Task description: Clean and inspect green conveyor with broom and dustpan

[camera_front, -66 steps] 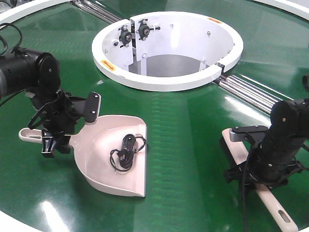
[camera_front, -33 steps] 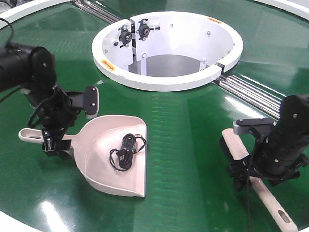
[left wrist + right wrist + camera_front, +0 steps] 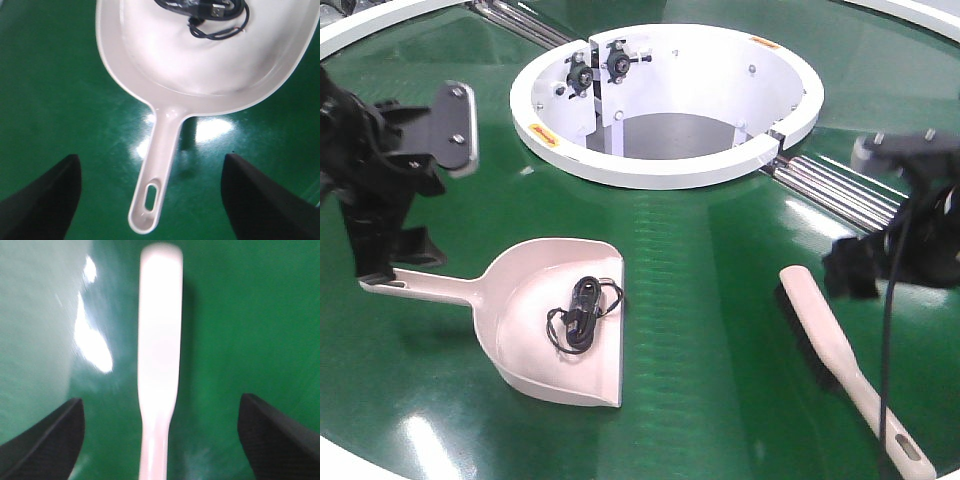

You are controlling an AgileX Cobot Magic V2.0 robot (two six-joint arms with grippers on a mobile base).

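Lying flat on the green conveyor [image 3: 700, 300]: the dustpan [image 3: 535, 320] at left with its handle toward the left edge, the broom [image 3: 840, 360] at right with its handle toward the near right corner, the two well apart. Inside the dustpan, a tangle of black cable [image 3: 582, 313], cut off at the top in the left wrist view. Above the dustpan handle, the left pincer [image 3: 405, 205], lifted clear and spread wide, holding nothing; only its two dark fingertips [image 3: 42, 200] showing at the lower corners of the wrist view, with the slotted handle between them but below. At the right edge, the right pincer [image 3: 885, 250], blurred and partly out of frame, clear of the broom; in its own wrist view, dark pads [image 3: 45, 440] far apart on either side of the pale handle, the picture too smeared for detail. Bristles just visible as a dark strip along the broom's left side. Beyond, the white ring housing [image 3: 665, 165] and metal rollers [image 3: 840, 195].
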